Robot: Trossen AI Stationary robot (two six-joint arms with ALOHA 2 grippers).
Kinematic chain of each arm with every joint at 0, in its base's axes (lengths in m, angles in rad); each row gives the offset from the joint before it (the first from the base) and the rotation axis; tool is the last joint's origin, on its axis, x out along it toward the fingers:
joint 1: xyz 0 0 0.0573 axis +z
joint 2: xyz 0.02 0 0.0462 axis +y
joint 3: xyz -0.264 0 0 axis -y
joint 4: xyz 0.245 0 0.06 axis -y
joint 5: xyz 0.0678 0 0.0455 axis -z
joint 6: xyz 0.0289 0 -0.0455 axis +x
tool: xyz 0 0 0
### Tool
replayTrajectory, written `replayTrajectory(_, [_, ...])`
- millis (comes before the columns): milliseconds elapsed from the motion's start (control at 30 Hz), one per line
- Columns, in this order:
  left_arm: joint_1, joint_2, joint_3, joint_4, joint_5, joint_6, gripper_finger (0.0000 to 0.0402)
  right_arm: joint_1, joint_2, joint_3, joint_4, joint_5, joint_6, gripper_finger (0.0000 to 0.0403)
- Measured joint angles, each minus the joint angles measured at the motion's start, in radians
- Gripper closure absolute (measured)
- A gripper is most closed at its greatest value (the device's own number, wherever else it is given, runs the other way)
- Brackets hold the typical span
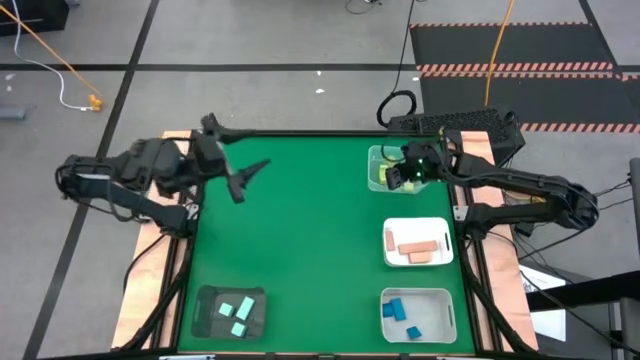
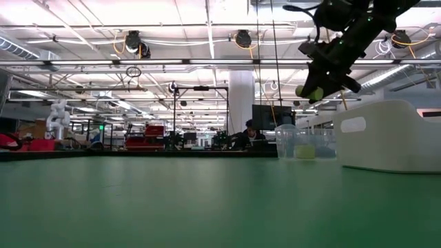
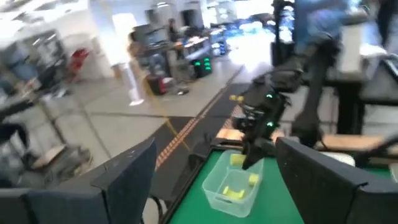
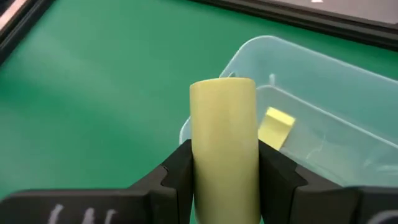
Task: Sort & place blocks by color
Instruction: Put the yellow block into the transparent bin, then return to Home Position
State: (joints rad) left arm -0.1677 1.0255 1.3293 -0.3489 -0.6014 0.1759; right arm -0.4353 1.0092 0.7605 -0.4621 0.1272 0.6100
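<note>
Right gripper point(image 4: 224, 171), clamped on a yellow cylinder point(image 4: 224, 134) whose long axis runs between its fingers, hovers over the clear tray point(image 4: 348, 93).

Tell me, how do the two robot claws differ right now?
The right gripper is shut on a yellow cylinder, while the left gripper is open and holds nothing. The right gripper hangs over the clear tray at the table's far right; the left gripper hovers over bare green table at far left. Both are dark and two-fingered.

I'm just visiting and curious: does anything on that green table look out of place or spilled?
Nothing stands out. Mint, pink and blue blocks lie sorted in their own trays, and the right hand holds a yellow cylinder above the clear tray with other yellow pieces.
</note>
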Motion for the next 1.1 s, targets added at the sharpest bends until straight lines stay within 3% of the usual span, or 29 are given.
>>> replayTrajectory(200, [0.019,-0.091,0.000,-0.204,-0.107,-0.263,0.0073,-0.049,0.000,-0.013,0.006,-0.001,-0.001,0.0289])
replayTrajectory(467, [0.030,-0.139,0.000,-0.368,-0.108,-0.415,0.0082,-0.070,-0.001,-0.088,0.034,-0.001,0.079,0.0137])
replayTrajectory(633, [0.030,-0.181,0.000,-0.494,-0.086,-0.546,0.0084,-0.070,-0.006,-0.090,0.099,-0.009,0.086,0.0084])
replayTrajectory(833, [0.020,-0.259,0.000,-0.596,0.008,-0.605,0.0076,-0.069,-0.050,-0.090,0.218,-0.028,0.045,0.0071])
replayTrajectory(1100, [-0.023,-0.366,-0.061,-0.653,0.018,-0.609,0.0084,-0.069,-0.145,-0.090,0.223,-0.025,0.006,0.0070])
